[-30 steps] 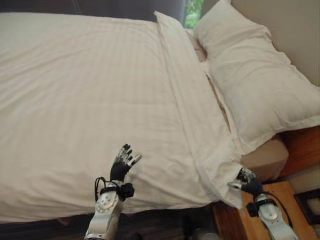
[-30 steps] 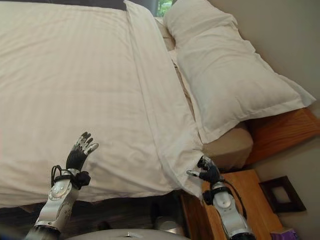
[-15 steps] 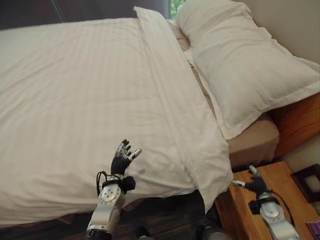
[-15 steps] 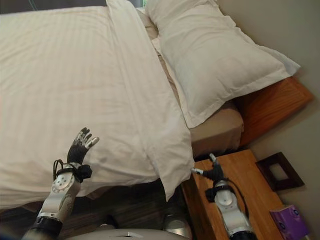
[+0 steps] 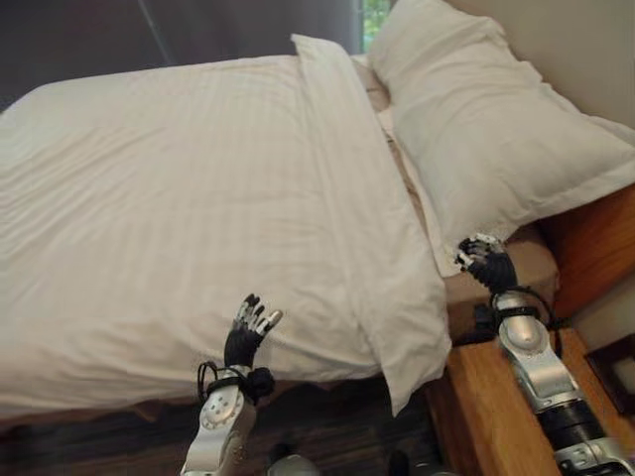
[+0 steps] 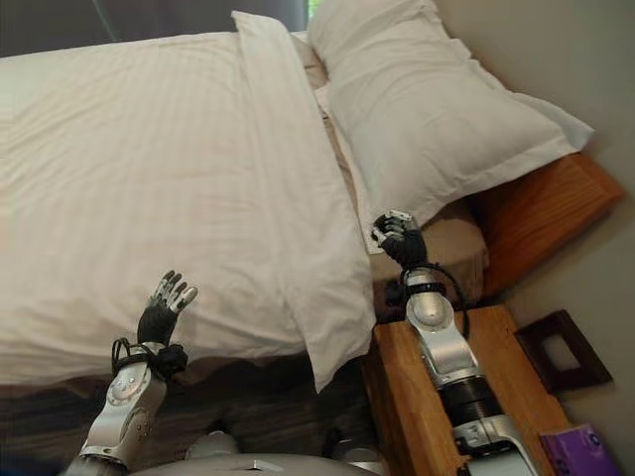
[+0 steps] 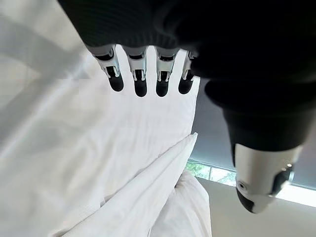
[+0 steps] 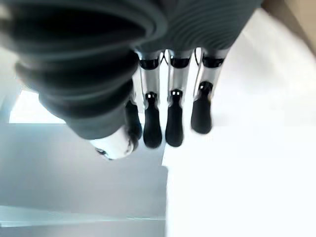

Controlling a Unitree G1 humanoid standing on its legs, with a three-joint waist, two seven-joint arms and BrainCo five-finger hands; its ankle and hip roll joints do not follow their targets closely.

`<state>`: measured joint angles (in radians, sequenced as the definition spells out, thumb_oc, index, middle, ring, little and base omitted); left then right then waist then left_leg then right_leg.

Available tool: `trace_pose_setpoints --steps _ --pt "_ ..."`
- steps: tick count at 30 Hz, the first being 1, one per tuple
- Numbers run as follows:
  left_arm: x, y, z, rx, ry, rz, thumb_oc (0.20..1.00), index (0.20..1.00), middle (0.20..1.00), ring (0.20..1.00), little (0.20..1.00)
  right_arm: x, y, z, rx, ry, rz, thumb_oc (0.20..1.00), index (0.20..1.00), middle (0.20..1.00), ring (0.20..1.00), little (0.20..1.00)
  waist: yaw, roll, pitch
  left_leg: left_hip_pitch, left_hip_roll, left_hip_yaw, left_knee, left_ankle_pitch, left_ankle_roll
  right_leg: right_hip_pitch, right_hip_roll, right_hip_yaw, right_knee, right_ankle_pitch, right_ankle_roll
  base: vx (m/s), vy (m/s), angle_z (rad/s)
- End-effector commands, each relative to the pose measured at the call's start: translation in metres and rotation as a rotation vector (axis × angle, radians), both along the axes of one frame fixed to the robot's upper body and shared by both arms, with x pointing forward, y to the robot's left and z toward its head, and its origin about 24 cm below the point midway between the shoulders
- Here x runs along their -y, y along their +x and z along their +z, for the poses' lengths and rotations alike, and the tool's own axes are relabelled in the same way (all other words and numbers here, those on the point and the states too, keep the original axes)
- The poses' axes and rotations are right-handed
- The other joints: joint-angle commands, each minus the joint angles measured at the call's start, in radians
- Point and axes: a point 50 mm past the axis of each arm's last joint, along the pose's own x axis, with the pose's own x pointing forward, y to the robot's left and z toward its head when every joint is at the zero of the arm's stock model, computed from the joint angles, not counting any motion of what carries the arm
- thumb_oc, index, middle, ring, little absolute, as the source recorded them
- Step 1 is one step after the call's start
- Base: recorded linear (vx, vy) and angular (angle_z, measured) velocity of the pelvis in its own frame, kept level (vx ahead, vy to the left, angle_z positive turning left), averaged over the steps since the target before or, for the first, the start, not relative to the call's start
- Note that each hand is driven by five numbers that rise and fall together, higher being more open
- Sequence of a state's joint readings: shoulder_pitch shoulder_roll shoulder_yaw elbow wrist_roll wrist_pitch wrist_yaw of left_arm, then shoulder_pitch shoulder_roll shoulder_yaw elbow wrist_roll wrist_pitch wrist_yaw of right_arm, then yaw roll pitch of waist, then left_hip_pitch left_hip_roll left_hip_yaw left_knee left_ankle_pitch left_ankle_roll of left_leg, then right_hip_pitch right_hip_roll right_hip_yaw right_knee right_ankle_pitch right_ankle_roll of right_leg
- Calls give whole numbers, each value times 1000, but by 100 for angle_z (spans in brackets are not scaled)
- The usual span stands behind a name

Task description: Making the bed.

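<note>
A white duvet (image 5: 189, 208) covers the bed across the left and centre of the frame, its folded edge hanging off the lower corner. A big pillow (image 5: 496, 129) lies upper right, above a wooden nightstand (image 6: 417, 397). The right hand (image 6: 400, 238), fingers seemingly straight, reaches just below the pillow. The left hand (image 5: 246, 332), lower centre, is spread wide and holds nothing.

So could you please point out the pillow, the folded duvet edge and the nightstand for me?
pillow (image 5: 496, 129), left eye view, middle of its top face.
folded duvet edge (image 5: 372, 218), left eye view, middle of the turned-back band.
nightstand (image 6: 407, 397), right eye view, bare wooden top.
</note>
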<state>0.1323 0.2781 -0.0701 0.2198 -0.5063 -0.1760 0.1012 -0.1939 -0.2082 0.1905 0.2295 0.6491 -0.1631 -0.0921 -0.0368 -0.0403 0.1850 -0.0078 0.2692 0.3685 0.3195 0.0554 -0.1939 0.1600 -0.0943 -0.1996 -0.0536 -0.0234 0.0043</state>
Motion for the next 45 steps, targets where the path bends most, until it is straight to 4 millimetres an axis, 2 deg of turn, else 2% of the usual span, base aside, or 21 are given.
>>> trace_pose_setpoints --steps 1,7,9,10,11,14,15,16,17,21,22,23,24,25,27,28,32,34,40,42,45 --pt "-10 13 14 79 32 -29 1000 1000 1000 1000 1000 18 12 19 145 340 -86 200 200 200 200 200 -21 8 -45 82 -34 3 -229 -69 52 -26 -74 -35 8 -20 104 -43 136 64" --pt "-16 21 16 93 18 -35 1000 1000 1000 1000 1000 17 38 30 154 422 -174 200 200 200 200 200 -11 38 -58 107 -69 28 -367 -24 58 -80 -100 -47 -12 27 137 -53 83 47" --pt "-8 45 36 181 2 -76 1000 1000 1000 1000 1000 34 60 60 219 417 -244 200 200 200 200 200 -17 98 41 30 -85 37 -387 11 57 -207 -138 -23 0 72 156 -524 168 -15" --pt "-6 49 39 197 -5 -86 1000 1000 1000 1000 1000 38 64 65 227 414 -258 200 200 200 200 200 -20 116 68 8 -89 36 -388 20 55 -238 -148 -18 6 81 159 -577 197 0" --pt "-2 55 46 239 -22 -99 1000 1000 1000 1000 1000 50 72 81 262 412 -294 200 200 200 200 200 -19 155 105 -42 -96 36 -389 36 57 -300 -168 -5 17 97 165 -407 161 1" --pt "-1 59 50 259 -21 -106 1000 1000 1000 1000 1000 60 76 92 292 428 -322 200 200 200 200 200 -18 189 129 -93 -100 38 -394 55 56 -354 -188 6 21 116 174 -235 99 -14" --pt "-7 59 51 266 -39 -77 1000 1000 1000 1000 1000 66 77 87 270 439 -350 200 200 200 200 200 -20 215 133 -126 -101 42 -401 63 54 -388 -198 15 12 127 184 -83 57 -20" --pt "-7 59 51 266 -39 -77 1000 1000 1000 1000 1000 66 77 87 270 439 -350 200 200 200 200 200 -20 215 133 -126 -101 42 -401 63 54 -388 -198 15 12 127 184 -110 115 -17" --pt "-7 59 43 241 -68 -51 1000 1000 1000 1000 1000 62 73 55 156 447 -349 200 200 200 200 200 -27 239 126 -160 -100 50 -407 73 49 -423 -209 27 1 141 196 -24 72 -13" --pt "-3 57 29 192 -97 -42 1000 1000 1000 1000 1000 55 56 9 6 453 -346 200 200 200 200 200 -38 243 105 -165 -103 54 -407 64 44 -421 -219 26 -10 145 203 43 34 -21" --pt "0 55 23 165 -113 -41 1000 1000 1000 1000 1000 49 35 -30 -120 473 -357 200 200 200 200 200 -52 236 92 -152 -106 56 -407 59 44 -407 -218 19 -12 143 202 66 -3 5" --pt "0 54 21 158 -121 -34 1000 1000 1000 1000 1000 50 23 -48 -178 483 -373 200 200 200 200 200 -61 230 87 -151 -103 58 -407 63 45 -406 -217 20 -14 149 200 150 -25 14" --pt "3 50 12 122 -134 -36 1000 1000 1000 1000 1000 52 -13 -94 -345 511 -416 200 200 200 200 200 -85 204 57 -124 -105 53 -407 46 46 -381 -215 16 -15 140 202 110 -24 6" --pt "3 50 12 121 -134 -36 1000 1000 1000 1000 1000 52 -14 -94 -346 511 -416 200 200 200 200 200 -85 203 55 -124 -105 52 -407 46 46 -381 -215 15 -15 140 202 105 -21 2" --pt "7 47 8 99 -134 -50 1000 1000 1000 1000 1000 57 -43 -124 -495 447 -435 200 200 200 200 200 -101 171 23 -94 -107 49 -407 34 51 -351 -209 14 -16 137 202 121 -39 3" --pt "8 45 9 103 -125 -60 1000 1000 1000 1000 1000 66 -56 -132 -570 256 -394 1000 1000 1000 1000 1000 -110 137 -4 -66 -106 48 -407 31 56 -324 -203 11 -20 143 201 177 -49 -12" --pt "13 37 8 96 -111 -87 1000 1000 1000 1000 1000 83 -64 -124 -566 -87 -298 1000 1000 1000 1000 1000 -116 74 -43 -13 -99 51 -407 18 61 -269 -199 6 -24 145 210 82 -21 2" --pt "16 29 -1 45 -91 -118 1000 1000 1000 1000 1000 86 -63 -112 -520 -282 -225 1000 1000 1000 1000 1000 -122 25 -67 13 -96 56 -407 14 68 -250 -194 11 -25 161 215 0 0 0" --pt "18 16 -13 -35 -37 -174 1000 1000 1000 1000 1000 80 -59 -97 -446 -448 -146 1000 1000 1000 1000 1000 -131 -25 -75 43 -91 69 -407 0 79 -238 -181 20 -4 172 220 -29 8 -6" --pt "12 13 -14 -54 15 -181 1000 1000 1000 1000 1000 73 -58 -92 -407 -489 -116 1000 1000 1000 1000 1000 -138 -53 -69 52 -81 73 -407 1 82 -246 -166 35 61 175 221 -94 -33 -9" --pt "-1 20 3 -1 124 -145 1000 1000 1000 1000 1000 66 -52 -75 -315 -528 -104 1000 1000 1000 1000 1000 -133 -52 -42 54 -68 76 -407 10 101 -254 -125 53 196 112 216 -189 35 -9"
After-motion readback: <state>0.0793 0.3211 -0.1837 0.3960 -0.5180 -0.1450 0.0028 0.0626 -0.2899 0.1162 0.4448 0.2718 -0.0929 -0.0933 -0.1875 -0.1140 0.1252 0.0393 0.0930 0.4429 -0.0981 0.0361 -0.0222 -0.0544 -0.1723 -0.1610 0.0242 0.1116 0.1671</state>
